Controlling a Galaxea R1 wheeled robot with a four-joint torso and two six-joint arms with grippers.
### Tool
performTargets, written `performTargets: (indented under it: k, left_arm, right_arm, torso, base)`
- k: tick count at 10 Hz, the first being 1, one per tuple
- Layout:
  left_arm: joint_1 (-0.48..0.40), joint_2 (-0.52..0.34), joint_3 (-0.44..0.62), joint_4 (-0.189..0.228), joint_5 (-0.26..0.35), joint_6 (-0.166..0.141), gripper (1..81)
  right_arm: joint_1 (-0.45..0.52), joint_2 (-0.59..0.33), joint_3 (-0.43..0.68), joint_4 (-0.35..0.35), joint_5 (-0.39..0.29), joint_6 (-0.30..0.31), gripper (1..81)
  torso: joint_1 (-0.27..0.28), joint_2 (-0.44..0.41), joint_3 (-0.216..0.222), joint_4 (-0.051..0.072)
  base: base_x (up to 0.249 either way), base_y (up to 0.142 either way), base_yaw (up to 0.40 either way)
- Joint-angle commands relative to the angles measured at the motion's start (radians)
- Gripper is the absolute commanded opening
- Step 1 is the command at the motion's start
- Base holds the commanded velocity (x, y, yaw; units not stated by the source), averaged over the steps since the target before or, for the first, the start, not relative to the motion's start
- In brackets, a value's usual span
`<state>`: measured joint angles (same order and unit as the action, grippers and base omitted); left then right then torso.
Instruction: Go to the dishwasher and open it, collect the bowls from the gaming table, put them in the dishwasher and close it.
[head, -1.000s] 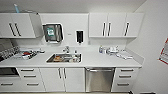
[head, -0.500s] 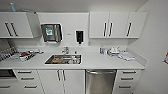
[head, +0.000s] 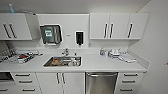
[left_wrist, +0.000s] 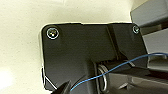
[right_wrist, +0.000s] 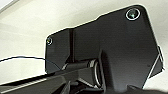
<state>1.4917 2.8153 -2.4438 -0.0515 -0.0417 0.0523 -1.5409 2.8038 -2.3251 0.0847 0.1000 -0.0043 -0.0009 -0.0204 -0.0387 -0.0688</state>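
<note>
Kitchenette seen head-on from the head view. Dishwasher (head: 101, 82) under the worktop (head: 100, 65), door shut, bar handle (head: 101, 74) across its top edge, right of the sink (head: 63, 61), between white cupboard doors (head: 60, 81) and a drawer stack (head: 130, 81). Jaws: cannot tell whether open or closed on either arm, the wrist views give just the robot's own dark plate against pale surfaces, so where the dishwasher lies relative to the jaws also cannot be told. Step in hand, judged: approach the dishwasher to open it. To do it well: square up to the steel door, stop with room for the door to swing down, reach for the handle's middle.
</note>
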Motion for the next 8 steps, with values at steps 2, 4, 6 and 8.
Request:
performTargets:
  k: [2, 4, 6, 8]
  left_arm:
    - [-0.066, -0.016, 0.005, 0.002, 0.048, 0.004, 81.1]
    - [-0.066, -0.016, 0.005, 0.002, 0.046, 0.004, 81.1]
    - [-0.066, -0.013, 0.005, 0.002, 0.048, 0.004, 81.1]
    - [-0.066, -0.014, 0.005, 0.001, 0.048, 0.004, 81.1]
  right_arm:
    - [0.061, -0.008, 0.020, 0.007, -0.046, -0.003, 81.1]
    - [0.057, -0.008, 0.018, 0.009, -0.045, -0.003, 81.1]
    - [0.050, -0.008, 0.014, 0.010, -0.040, -0.003, 81.1]
    - [0.052, -0.008, 0.018, 0.010, -0.040, -0.003, 81.1]
  torso:
    - [0.001, 0.000, 0.000, 0.000]
    - [0.001, 0.000, 0.000, 0.000]
    - [0.001, 0.000, 0.000, 0.000]
    - [0.001, 0.000, 0.000, 0.000]
  base:
    - [0.123, 0.000, 0.000]
    - [0.123, 0.000, 0.000]
    - [0.123, 0.000, 0.000]
    - [0.123, 0.000, 0.000]
